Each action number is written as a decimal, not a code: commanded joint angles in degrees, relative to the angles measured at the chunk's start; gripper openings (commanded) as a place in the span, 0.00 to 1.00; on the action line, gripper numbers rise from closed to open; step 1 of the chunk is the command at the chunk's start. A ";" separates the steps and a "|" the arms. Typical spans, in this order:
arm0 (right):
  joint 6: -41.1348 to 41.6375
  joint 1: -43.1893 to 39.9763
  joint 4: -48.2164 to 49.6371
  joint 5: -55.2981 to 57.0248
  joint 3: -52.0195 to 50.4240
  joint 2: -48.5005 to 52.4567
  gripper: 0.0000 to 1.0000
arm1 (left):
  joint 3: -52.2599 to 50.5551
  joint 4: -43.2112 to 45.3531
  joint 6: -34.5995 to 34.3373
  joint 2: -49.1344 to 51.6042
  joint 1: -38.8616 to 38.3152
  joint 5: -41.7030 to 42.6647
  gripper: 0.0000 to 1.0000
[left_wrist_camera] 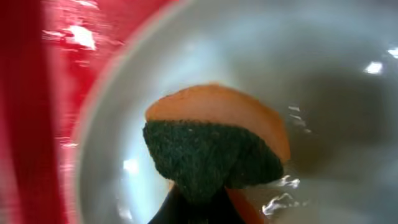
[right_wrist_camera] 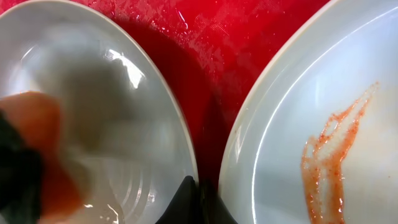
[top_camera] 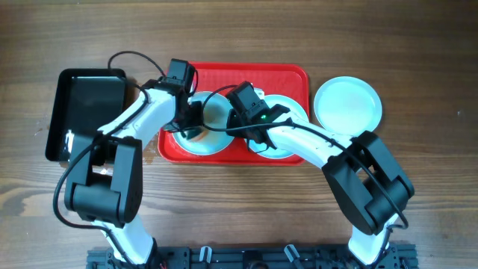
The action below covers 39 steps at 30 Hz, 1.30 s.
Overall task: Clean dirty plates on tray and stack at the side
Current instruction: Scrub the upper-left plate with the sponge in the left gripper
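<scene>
Tray (top_camera: 293,75): two plates (right_wrist_camera: 280,143), narrow gap between.
Left gripper (left_wrist_camera: 196,202): clamped on sponge (left_wrist_camera: 211,146), in left plate (left_wrist_camera: 323,74).
Right gripper (right_wrist_camera: 199,199): closed, over gap.

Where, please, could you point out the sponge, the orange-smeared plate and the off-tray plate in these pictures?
sponge (left_wrist_camera: 208,158), left wrist view, on its dark green scouring face.
orange-smeared plate (right_wrist_camera: 382,180), right wrist view, on its bare white floor at far right.
off-tray plate (top_camera: 347,102), overhead view, at its centre.

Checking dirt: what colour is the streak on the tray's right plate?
Orange-red; the streak shows best in the right wrist view.
</scene>
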 commanded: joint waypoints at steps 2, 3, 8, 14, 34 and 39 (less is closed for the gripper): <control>-0.83 -0.26 -1.14 2.08 -0.63 0.50 0.04 | -1.38 -4.26 -0.48 2.34 4.17 -19.02 0.04; -0.83 -0.26 -1.20 2.08 -0.63 0.50 0.04 | -0.85 -4.90 -1.62 2.23 4.63 -18.99 0.04; -0.81 -0.26 -1.09 2.08 -0.63 0.50 0.04 | 7.58 -8.57 -1.14 -1.53 2.86 -2.60 0.04; -0.79 -0.26 -1.14 2.03 -0.63 0.50 0.04 | 8.87 0.83 -4.46 -1.40 -0.37 13.81 0.04; -0.76 -0.24 -1.70 0.98 -0.63 0.48 0.04 | 8.94 -16.59 -6.40 8.57 3.10 -13.92 0.04; -0.61 -0.26 -1.84 0.98 -0.63 0.50 0.04 | 9.42 -18.25 -10.21 -1.38 2.99 -15.76 0.04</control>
